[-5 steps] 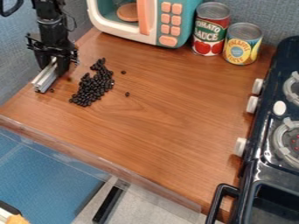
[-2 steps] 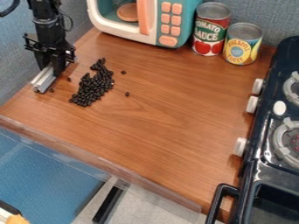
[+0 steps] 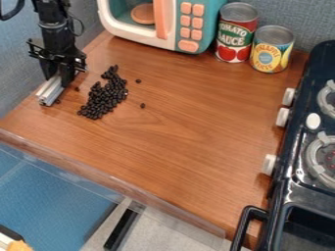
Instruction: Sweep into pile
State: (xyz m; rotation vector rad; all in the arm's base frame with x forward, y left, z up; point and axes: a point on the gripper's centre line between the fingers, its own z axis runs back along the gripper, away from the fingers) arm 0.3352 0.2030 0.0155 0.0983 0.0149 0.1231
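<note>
Left, beside a blue-grey textured wall (image 3: 19, 59), the end effector (image 3: 59, 77) pinches one ridged metal bar (image 3: 50, 92) at the wood-grained brown desk (image 3: 183, 132). Just right lie heaped glossy black beans (image 3: 103, 99), two strays beyond. Further right: one boxy microwave (image 3: 175, 25), two cylindrical cans (image 3: 236, 34), one black stove (image 3: 298, 152).

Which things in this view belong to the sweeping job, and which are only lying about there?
For the job:
- main pile of black beans
- stray black beans
- silver metal bar
- black gripper

Just lying about:
- toy microwave
- red food can
- yellow-and-blue food can
- toy stove
</note>
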